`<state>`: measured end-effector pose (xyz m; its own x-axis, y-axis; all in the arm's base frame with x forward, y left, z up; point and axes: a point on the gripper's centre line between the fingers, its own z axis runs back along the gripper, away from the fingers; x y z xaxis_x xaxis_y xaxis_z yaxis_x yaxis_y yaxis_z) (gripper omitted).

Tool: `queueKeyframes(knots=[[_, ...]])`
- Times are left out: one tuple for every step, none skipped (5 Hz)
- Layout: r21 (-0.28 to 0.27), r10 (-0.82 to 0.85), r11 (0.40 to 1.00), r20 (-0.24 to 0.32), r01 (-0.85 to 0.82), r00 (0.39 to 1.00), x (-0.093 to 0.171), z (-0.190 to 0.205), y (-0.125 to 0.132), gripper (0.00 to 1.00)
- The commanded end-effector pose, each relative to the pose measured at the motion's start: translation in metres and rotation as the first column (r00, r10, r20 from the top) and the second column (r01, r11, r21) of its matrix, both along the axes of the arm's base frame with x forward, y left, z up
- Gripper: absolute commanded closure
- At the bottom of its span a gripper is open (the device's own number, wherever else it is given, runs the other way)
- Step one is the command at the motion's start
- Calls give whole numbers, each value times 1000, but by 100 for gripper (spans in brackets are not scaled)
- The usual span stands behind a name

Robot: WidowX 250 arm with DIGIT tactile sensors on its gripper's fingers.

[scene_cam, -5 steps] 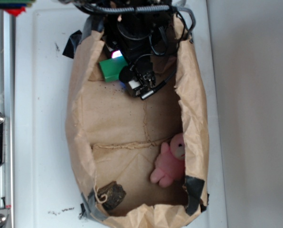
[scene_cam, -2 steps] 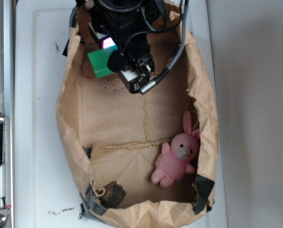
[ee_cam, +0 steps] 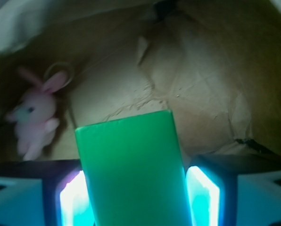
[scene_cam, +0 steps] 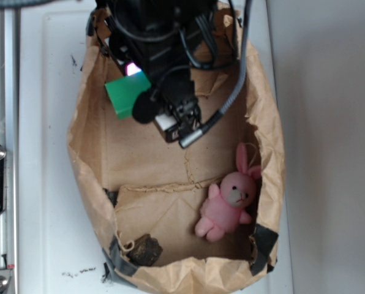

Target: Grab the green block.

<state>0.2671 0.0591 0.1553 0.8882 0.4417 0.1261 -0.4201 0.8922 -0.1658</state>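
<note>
Being pinched between the gripper (ee_cam: 139, 193) jaws, the green block (ee_cam: 133, 169) is risking slippage on smooth faces.

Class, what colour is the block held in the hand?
Bright green block; the wrist view shows it best.

The claw (scene_cam: 139, 92) holds the green block (scene_cam: 125, 94) over the paper bag's (scene_cam: 87, 177) far end; pink bunny (scene_cam: 228, 202) sits lower right.

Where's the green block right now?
The green block sits between the gripper fingers in the wrist view. In the exterior view it shows at the upper left of the paper bag, far from the pink bunny at the lower right.
</note>
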Motion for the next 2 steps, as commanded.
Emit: queueKeyframes(knots=[[109, -187, 978, 98, 176, 978, 7, 43, -15, 100], [114, -251, 965, 134, 237, 959, 8, 43, -18, 100]])
